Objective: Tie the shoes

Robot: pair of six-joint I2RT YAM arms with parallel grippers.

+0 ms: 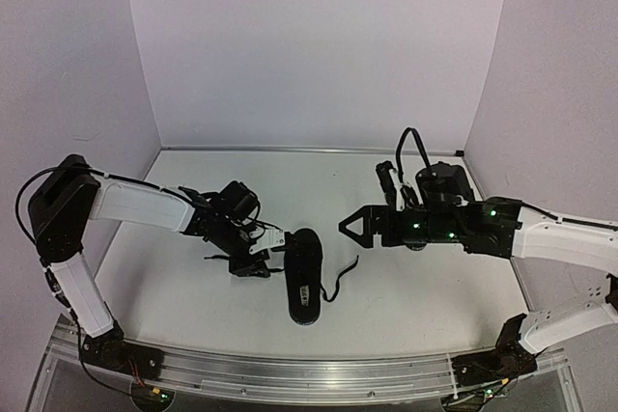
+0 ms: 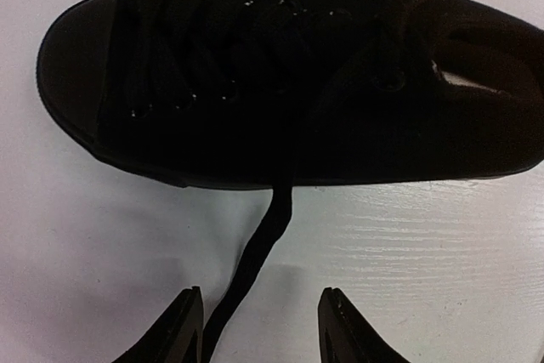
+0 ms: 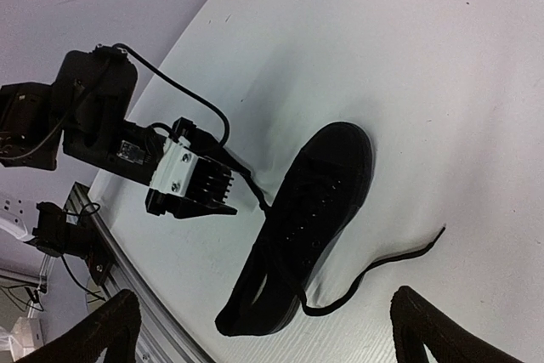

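One black shoe (image 1: 304, 277) lies on the white table, toe pointing away from me; the other shoe is out of view. My left gripper (image 1: 268, 260) sits low just left of it, open. In the left wrist view the shoe (image 2: 280, 82) fills the top, and one thin black lace (image 2: 255, 252) runs from its side down between my spread fingers (image 2: 183, 329), close to the left one. My right gripper (image 1: 346, 231) hovers open and empty above and right of the toe. The right wrist view shows the shoe (image 3: 310, 218) and the other lace (image 3: 382, 269) trailing loose to its right.
The table (image 1: 425, 287) is walled by pale panels on three sides. A metal rail (image 1: 290, 373) runs along its near edge. The left arm's white gripper block and cable (image 3: 183, 172) lie beside the shoe.
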